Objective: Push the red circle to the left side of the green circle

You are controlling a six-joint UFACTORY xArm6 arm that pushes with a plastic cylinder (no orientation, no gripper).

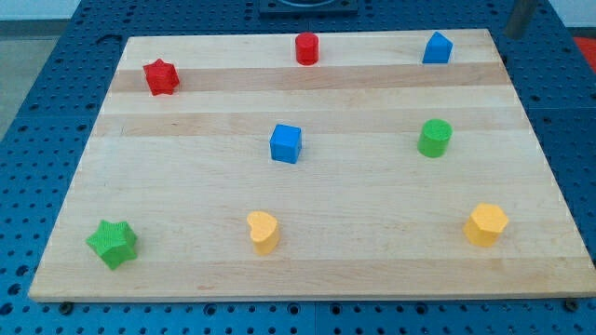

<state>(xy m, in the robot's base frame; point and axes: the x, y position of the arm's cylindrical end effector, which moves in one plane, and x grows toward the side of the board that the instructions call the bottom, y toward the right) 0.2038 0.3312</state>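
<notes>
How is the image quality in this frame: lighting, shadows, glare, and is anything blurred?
Camera view: lighting is even and soft; blocks such as the red circle and green circle cast only faint, short shadows. No strong glare on the wooden board. The blocks are sharp; a blurred grey shape at the view's top right may be the rod, its tip not clearly visible.
</notes>
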